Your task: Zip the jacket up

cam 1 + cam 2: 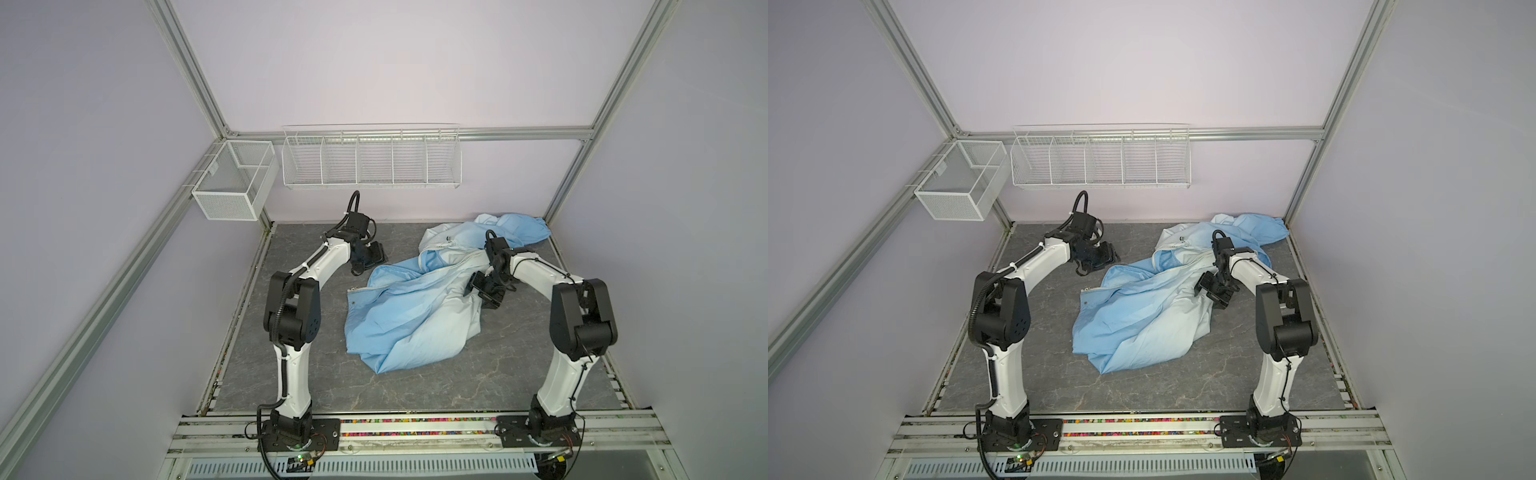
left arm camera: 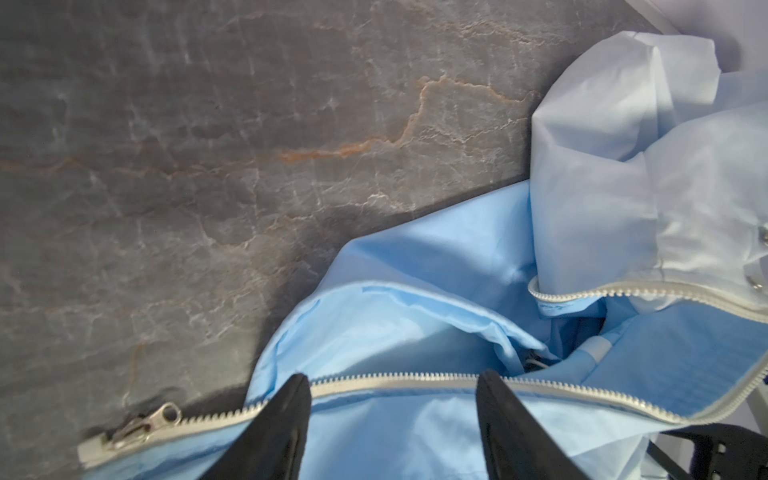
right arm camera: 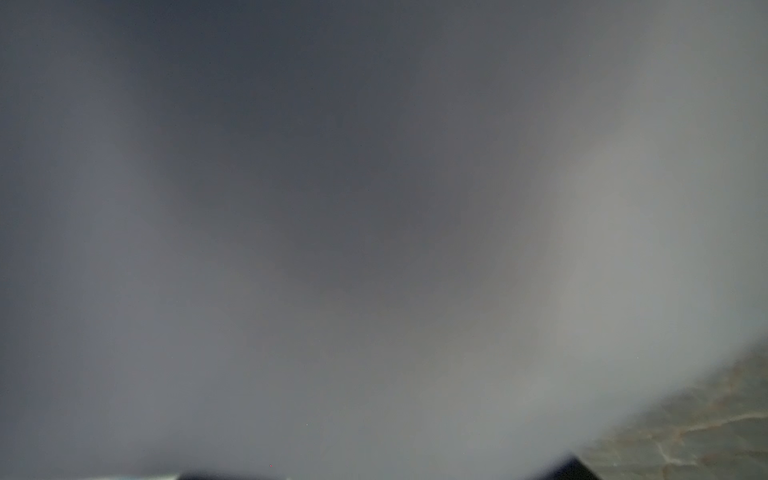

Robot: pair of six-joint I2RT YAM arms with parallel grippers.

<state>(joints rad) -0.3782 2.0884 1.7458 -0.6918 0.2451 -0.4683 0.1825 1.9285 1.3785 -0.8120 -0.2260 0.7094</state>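
Fingers (image 2: 274, 432) of the left gripper (image 2: 391, 384) stand well apart over the far-left edge of the jacket (image 1: 411, 316), holding nothing. From the wrist camera, one row of white zipper teeth (image 2: 415, 379) runs straight across the gap, from finger to finger. The zipper slider (image 2: 143, 422) sits further along that row, beyond one finger, at the tape's end on the grey tabletop (image 1: 415, 386).

To my eye the next move hangs on this: the row lies along the line on which the fingers close, so the wrist would have to turn to pinch across it. The slider is off to one side of the gap, not inside it. The left arm is plainly the nearer one to it. The mating row (image 2: 648, 293) curls away on its own, so the front lies open with nothing joined.

The jacket is heaped over the middle and right of the tabletop, with a sleeve (image 1: 525, 232) trailing into the far right corner. At its right side the right gripper (image 1: 484, 291) is low among the pale folds. Its wrist camera shows mostly grey blur. Two dark tips at the picture's edge look parted, so I take the gripper as open. Whether cloth lies between them I cannot tell.
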